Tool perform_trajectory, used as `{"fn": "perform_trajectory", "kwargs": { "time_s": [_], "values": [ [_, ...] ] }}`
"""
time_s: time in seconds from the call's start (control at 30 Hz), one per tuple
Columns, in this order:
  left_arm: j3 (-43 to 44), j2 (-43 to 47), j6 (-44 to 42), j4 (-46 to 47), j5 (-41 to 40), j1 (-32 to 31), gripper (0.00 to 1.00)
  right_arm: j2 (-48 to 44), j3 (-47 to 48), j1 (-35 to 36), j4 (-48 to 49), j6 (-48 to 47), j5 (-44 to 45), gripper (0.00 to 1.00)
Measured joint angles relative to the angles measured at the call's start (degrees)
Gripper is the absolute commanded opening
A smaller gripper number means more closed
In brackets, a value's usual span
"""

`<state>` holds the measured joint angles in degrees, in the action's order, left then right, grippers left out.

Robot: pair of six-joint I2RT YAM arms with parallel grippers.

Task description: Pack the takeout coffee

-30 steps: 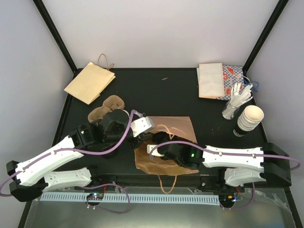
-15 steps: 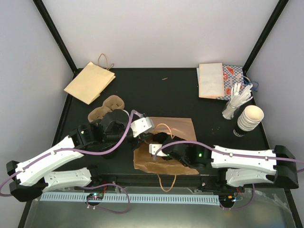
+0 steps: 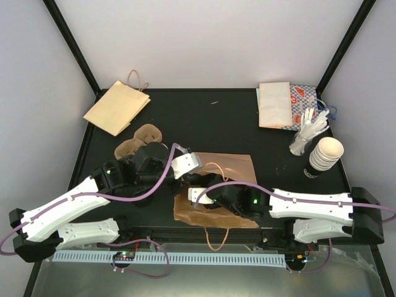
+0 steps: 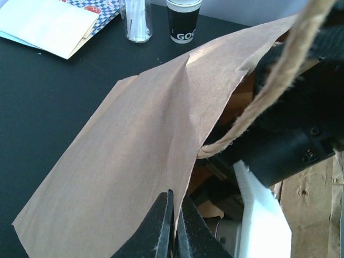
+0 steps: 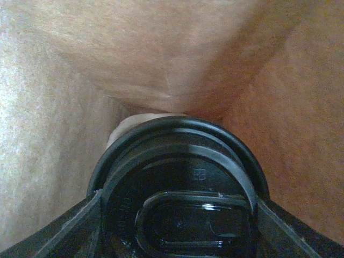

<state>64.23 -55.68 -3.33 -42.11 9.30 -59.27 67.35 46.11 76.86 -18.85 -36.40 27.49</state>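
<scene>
Far left: flat bag [image 3: 116, 106] at the back corner of the tabletop [image 3: 210, 120], one corner hanging over the left edge. Carrier [image 3: 138, 142] sits just in front of it, its near side hidden under the left arm [image 3: 68, 207]. A wide bare strip of tabletop runs along the back between flat bag and packets [image 3: 275, 104]; the front edge is crowded by both arms.

Left claw [image 3: 185, 166] is clenched on the paper edge of the open bag [image 3: 230, 166] and holds that flap raised. The open bag stands upright mid-front, and the right arm [image 3: 309, 204] reaches into it from the right.

Top view does not show the cup at all; arm and flap cover it. In the right wrist view the cup [image 5: 180, 183], black lid on, is inside the open bag with brown paper on every side. Right claw [image 5: 177, 236] is grasping it, fingers [image 5: 59, 231] against both sides of the lid.

Left wrist view shows the pinch up close: fingertips together on the paper, with the twine handle [image 4: 269, 80] running across the right arm's black casing.

Right side: packets at the back, jar [image 3: 306, 135] of white sticks, and cup stack [image 3: 325, 154] just beside the right edge. The stack's black lettered base is readable only from the left wrist
</scene>
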Motion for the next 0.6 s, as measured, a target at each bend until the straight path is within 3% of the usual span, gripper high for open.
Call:
{"fn": "perform_trajectory", "kwargs": {
  "time_s": [0.6],
  "values": [
    [0.0, 0.1, 0.6, 0.0, 1.2, 0.0, 0.01, 5.9, -1.6, -1.1, 3.5, -0.8, -1.0, 0.54]
  ]
}}
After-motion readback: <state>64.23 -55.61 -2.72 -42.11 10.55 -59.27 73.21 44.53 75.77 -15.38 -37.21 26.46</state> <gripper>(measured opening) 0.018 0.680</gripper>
